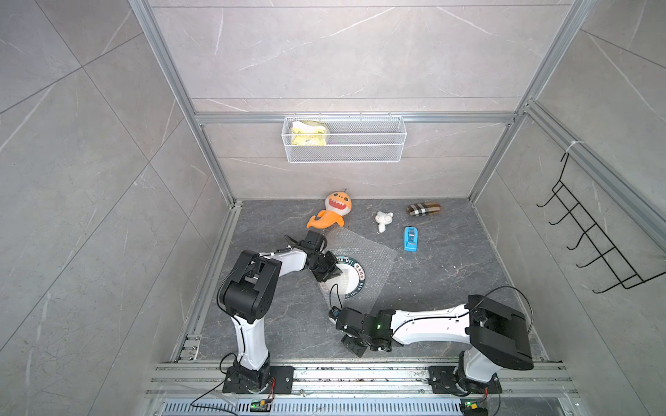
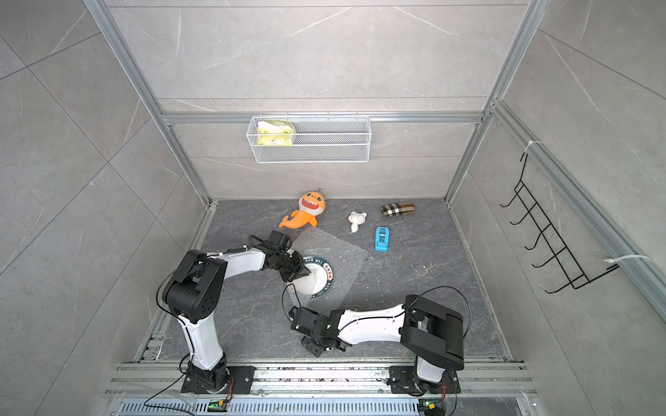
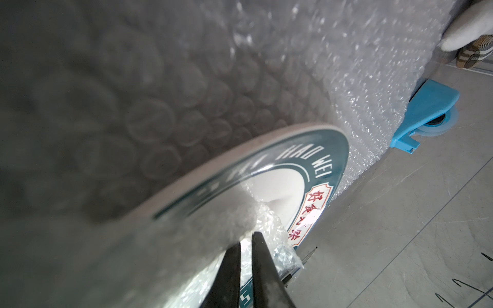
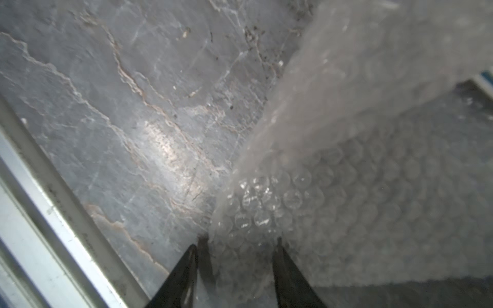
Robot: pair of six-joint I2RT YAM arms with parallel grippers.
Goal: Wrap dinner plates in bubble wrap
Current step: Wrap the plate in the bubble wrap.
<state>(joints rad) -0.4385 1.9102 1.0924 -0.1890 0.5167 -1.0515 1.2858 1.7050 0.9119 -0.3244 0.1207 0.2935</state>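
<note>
Dinner plate [image 1: 357,279] on bubble wrap [image 1: 374,256], one edge lifted over it

The plate lies on the sheet in the middle of the table [image 1: 450,288]. The left hand [image 3: 246,236] is pinching a bunched fold of wrap above the plate's white centre. The right hand [image 4: 237,241] is spread, with the sheet's near corner between its fingers.

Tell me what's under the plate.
The bubble wrap lies under the plate, showing beyond its far side. A flap pinched by the left gripper covers the plate's left part; anything below the sheet is hidden.
</note>
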